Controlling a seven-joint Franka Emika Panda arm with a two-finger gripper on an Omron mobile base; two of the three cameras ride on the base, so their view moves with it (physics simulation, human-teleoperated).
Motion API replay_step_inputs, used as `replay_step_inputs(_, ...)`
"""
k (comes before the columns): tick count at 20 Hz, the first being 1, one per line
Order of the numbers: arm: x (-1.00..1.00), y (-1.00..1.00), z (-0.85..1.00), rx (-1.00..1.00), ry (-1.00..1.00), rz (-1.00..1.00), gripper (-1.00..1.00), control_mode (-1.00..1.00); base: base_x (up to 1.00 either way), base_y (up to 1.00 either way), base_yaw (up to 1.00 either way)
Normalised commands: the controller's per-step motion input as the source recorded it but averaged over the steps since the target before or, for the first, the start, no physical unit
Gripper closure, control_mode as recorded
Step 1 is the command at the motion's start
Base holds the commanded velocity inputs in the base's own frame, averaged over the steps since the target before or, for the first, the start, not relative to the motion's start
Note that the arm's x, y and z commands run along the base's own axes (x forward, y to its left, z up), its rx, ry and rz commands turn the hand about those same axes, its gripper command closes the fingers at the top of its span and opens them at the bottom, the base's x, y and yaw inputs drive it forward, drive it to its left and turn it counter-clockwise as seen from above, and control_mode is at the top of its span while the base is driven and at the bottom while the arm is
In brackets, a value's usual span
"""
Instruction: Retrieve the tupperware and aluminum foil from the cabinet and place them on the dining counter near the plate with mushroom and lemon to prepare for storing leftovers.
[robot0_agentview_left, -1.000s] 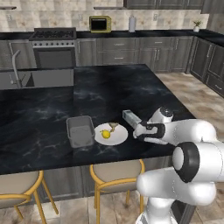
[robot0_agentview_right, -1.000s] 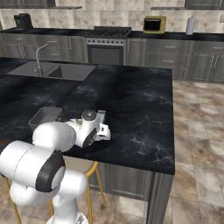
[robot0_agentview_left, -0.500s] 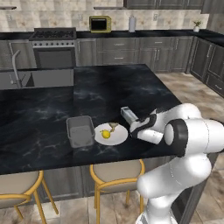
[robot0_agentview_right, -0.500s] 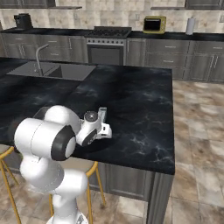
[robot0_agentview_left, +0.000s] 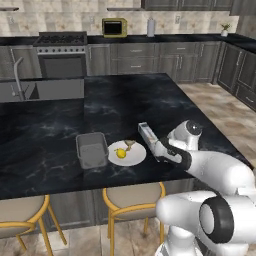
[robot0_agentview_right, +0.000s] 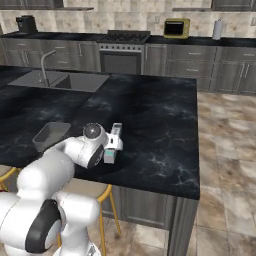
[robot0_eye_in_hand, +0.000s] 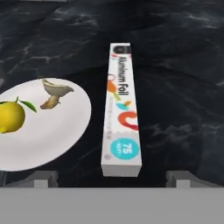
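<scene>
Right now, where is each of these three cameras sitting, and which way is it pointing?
Left base view: behind the arm on its left, looking forward and down over the dining counter; the white arm rises at lower right.
Right base view: behind on the right, facing the same counter; the arm rises at lower left.
Hand view: on the hand, looking along its open fingers at the aluminum foil beside the plate.
Shared: all three show the foil.

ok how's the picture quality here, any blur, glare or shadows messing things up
Hand view: sharp, the aluminum foil carton print is readable, with a soft shadow beside the plate. Left base view: slightly soft, the lemon small but clear. Right base view: even light, no glare on the dining counter.
</scene>
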Motion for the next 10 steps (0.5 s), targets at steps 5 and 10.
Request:
replay_step_inputs(5, -0.53, 0.24, 1.0, -0.05, -0.07, 0.0, -1.0, -1.0, 0.0, 0.0, 0.0)
replay_step_inputs(10, -0.91, 0.18, 1.0, -0.07, -0.08, 0.0, -1.0, -1.0, 0.0, 0.0, 0.0)
